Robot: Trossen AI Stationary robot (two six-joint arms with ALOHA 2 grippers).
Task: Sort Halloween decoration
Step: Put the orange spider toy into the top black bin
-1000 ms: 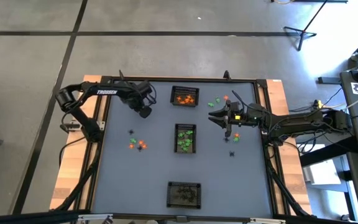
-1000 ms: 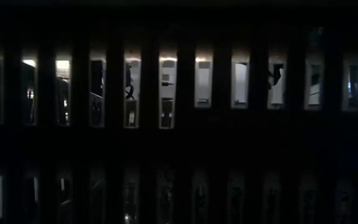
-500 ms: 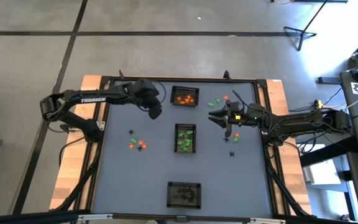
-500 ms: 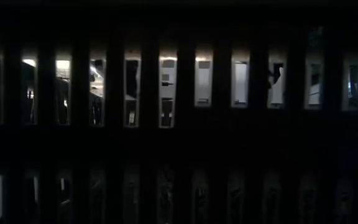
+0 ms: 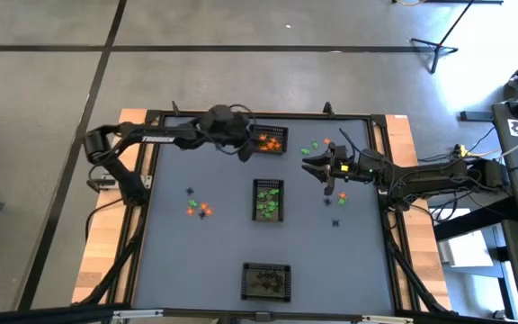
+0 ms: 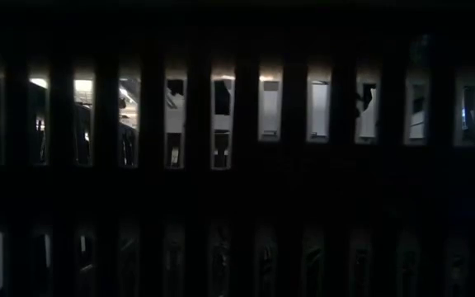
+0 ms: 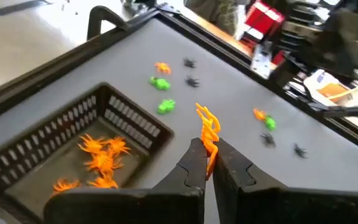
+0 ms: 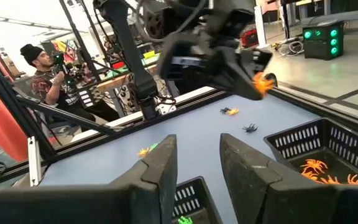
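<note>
My left arm has swung across the far end of the table since a second ago, and my left gripper (image 5: 244,151) now hangs just beside the orange basket (image 5: 267,139), at its 9 o'clock edge. Its fingers are pinched shut on an orange trinket (image 7: 208,129), which sticks up from the tips.

The orange basket already holds a clutch of orange trinkets (image 7: 99,158). The middle basket (image 5: 269,199), at table centre, holds green ones. The near basket (image 5: 266,281), at 6 o'clock, holds dark pieces I cannot make out.

My right gripper (image 5: 317,169) has stayed at 3 o'clock of the orange basket, fingers apart and holding nothing. Loose green and orange trinkets (image 5: 314,146) lie round it, and black ones (image 5: 336,221) toward 5 o'clock. A small orange and green cluster (image 5: 198,209) sits at 9 o'clock of the middle basket. A person (image 8: 48,78) sits beyond the table.
</note>
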